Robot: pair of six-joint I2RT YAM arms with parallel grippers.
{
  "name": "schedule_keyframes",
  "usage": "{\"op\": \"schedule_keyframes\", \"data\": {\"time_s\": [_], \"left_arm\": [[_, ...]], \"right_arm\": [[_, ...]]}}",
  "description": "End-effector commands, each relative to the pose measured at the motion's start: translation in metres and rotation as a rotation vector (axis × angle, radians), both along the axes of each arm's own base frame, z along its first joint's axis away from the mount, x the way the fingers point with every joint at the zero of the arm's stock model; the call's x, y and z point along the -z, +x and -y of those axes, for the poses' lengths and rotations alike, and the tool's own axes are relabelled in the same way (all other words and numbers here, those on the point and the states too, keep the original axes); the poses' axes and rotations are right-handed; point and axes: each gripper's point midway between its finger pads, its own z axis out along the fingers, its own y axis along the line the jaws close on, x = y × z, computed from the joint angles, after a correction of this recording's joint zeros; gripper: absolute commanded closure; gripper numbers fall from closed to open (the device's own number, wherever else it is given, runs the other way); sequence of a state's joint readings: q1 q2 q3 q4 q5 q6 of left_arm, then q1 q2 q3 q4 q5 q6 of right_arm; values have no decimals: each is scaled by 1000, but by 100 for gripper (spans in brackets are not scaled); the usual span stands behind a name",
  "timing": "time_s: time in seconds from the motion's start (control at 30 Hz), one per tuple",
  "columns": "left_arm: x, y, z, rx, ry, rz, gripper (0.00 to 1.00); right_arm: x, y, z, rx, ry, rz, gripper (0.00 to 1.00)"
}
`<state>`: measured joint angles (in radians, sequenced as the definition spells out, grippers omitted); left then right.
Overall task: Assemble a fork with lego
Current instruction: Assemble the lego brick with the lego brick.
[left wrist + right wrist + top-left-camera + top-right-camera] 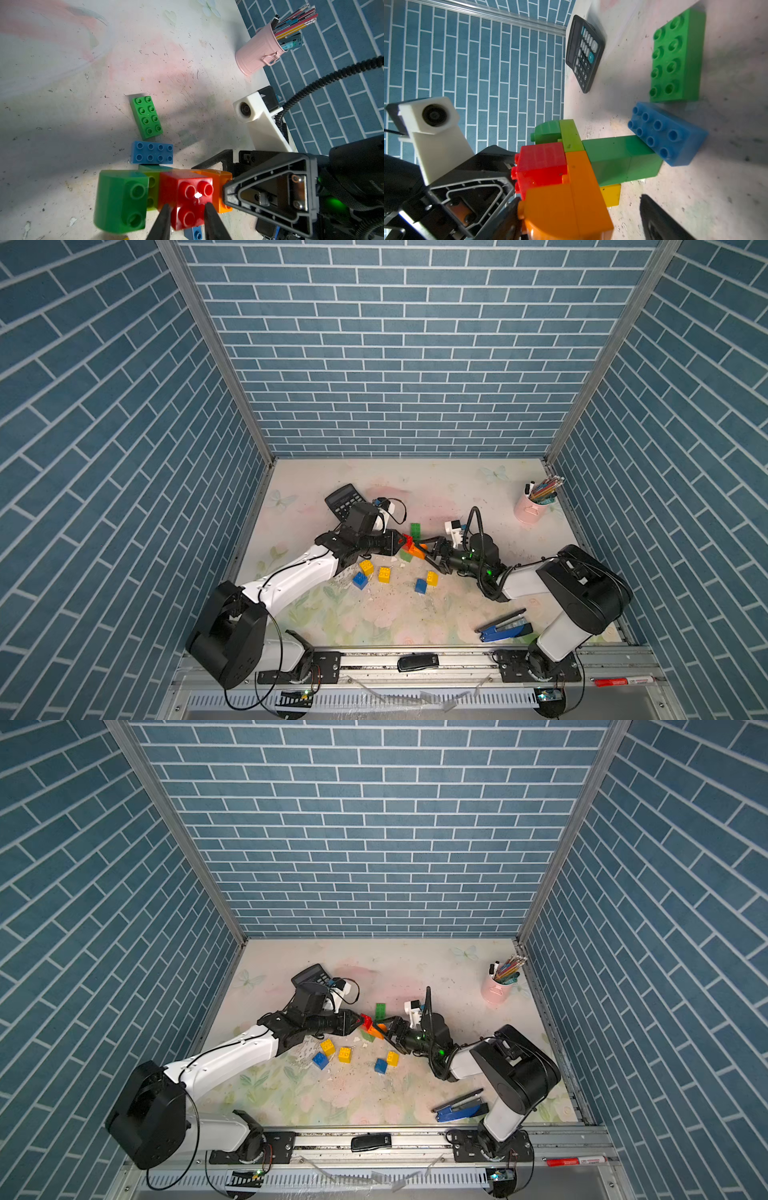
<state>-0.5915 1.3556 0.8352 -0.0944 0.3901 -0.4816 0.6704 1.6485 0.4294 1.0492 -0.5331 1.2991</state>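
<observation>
A joined lego piece hangs between both grippers near the table's middle: a red brick (187, 197), a rounded green brick (120, 199), lime and orange bricks (571, 207). My left gripper (187, 209) is shut on the red brick (407, 540). My right gripper (579, 207) stands open around the orange end (417, 551), one finger clear of it. A loose green brick (415, 529) and a blue oblong brick (152, 152) lie just beyond. Yellow bricks (385, 574) and small blue bricks (360, 580) lie nearer the front.
A black calculator (345, 499) lies behind the left arm. A pink pen cup (530, 510) stands at the back right. A blue stapler (505, 626) lies at the front right, beside the right arm's base.
</observation>
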Motion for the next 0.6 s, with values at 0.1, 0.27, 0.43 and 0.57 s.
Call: {"op": "schedule_keyframes", "data": {"time_s": [0.1, 0.27, 0.43, 0.57], "left_arm": [[13, -7, -6, 3, 32, -34, 71], [0, -3, -2, 5, 6, -13, 71], [-10, 3, 3, 11, -7, 3, 71], [-9, 3, 4, 15, -10, 1, 71]], "right_arm": [[-6, 8, 18, 41, -127, 97, 10], [-9, 7, 42, -5, -439, 235, 7], [-32, 4, 47, -139, -596, 424, 10], [-53, -7, 20, -343, -523, 619, 19]]}}
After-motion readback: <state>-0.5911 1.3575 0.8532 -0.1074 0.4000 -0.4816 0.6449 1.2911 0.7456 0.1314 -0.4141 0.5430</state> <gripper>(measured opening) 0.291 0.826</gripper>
